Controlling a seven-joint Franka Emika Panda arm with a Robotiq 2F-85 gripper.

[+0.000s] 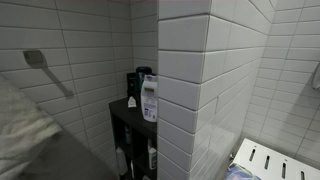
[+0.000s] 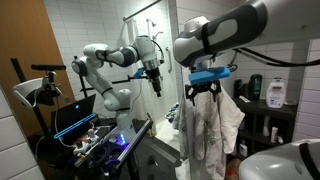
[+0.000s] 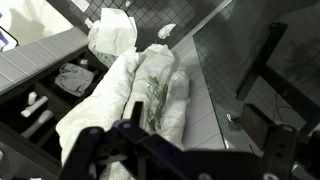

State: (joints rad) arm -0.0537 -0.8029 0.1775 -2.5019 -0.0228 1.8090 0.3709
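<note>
currently the gripper (image 2: 205,92) sits at the top edge of a white towel (image 2: 208,135), which hangs in loose folds straight below it. wrist view: the crumpled towel runs up the middle of the frame between the fingers. the fingers straddle the cloth; cannot tell whether they pinch it or stand apart. a dark shelf (image 1: 125,112) with a pump bottle (image 1: 149,98) stands against the tiled wall (image 1: 185,60).

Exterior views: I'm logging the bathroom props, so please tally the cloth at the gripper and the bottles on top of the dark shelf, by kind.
white towel, hanging below the gripper: 1
white pump bottle: 1
dark bottles: 2
Total: 4
</note>
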